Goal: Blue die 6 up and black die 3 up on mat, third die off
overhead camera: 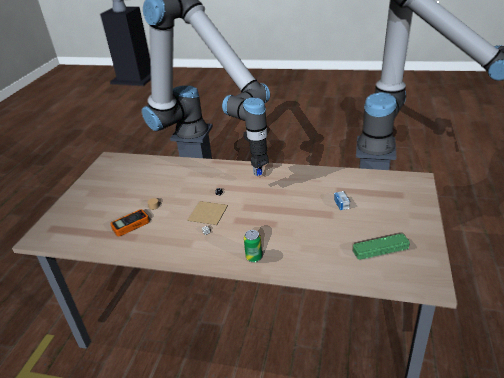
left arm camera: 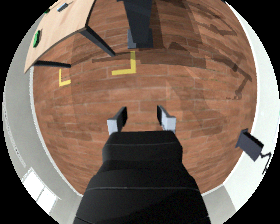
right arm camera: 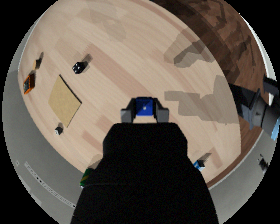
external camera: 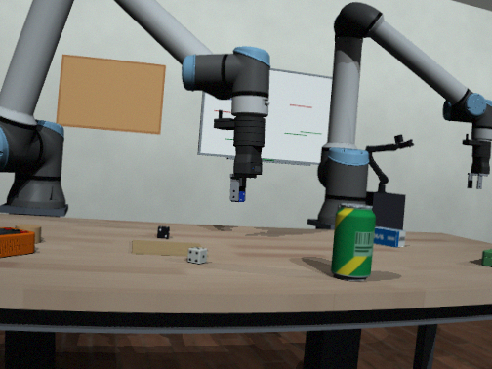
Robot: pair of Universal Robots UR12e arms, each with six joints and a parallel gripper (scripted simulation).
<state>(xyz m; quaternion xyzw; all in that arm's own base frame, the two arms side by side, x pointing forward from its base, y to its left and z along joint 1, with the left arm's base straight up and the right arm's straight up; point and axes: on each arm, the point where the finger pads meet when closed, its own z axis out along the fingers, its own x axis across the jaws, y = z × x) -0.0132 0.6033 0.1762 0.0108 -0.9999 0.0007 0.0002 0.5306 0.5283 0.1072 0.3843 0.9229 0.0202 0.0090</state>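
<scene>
My right gripper (overhead camera: 258, 173) (external camera: 237, 196) (right arm camera: 144, 104) is shut on the blue die (overhead camera: 258, 171) (external camera: 241, 196) (right arm camera: 144, 106), held above the table's back edge area. The die's face towards the right wrist camera shows one pip. The black die (overhead camera: 219, 191) (external camera: 163, 232) (right arm camera: 78, 67) lies behind the tan mat (overhead camera: 207, 213) (external camera: 156, 248) (right arm camera: 64, 102), off it; its top pips are too small to read surely. The white die (overhead camera: 206, 230) (external camera: 197, 255) (right arm camera: 58, 130) lies off the mat, by its front edge. My left gripper (external camera: 474, 182) (left arm camera: 142, 112) is open and empty, over the floor.
A green can (overhead camera: 253, 246) (external camera: 353, 243) stands right of the white die. An orange meter (overhead camera: 130, 222) and a wooden piece (overhead camera: 153, 203) are left of the mat. A blue-white box (overhead camera: 342, 200) and a green brick-like bar (overhead camera: 381, 246) are at the right.
</scene>
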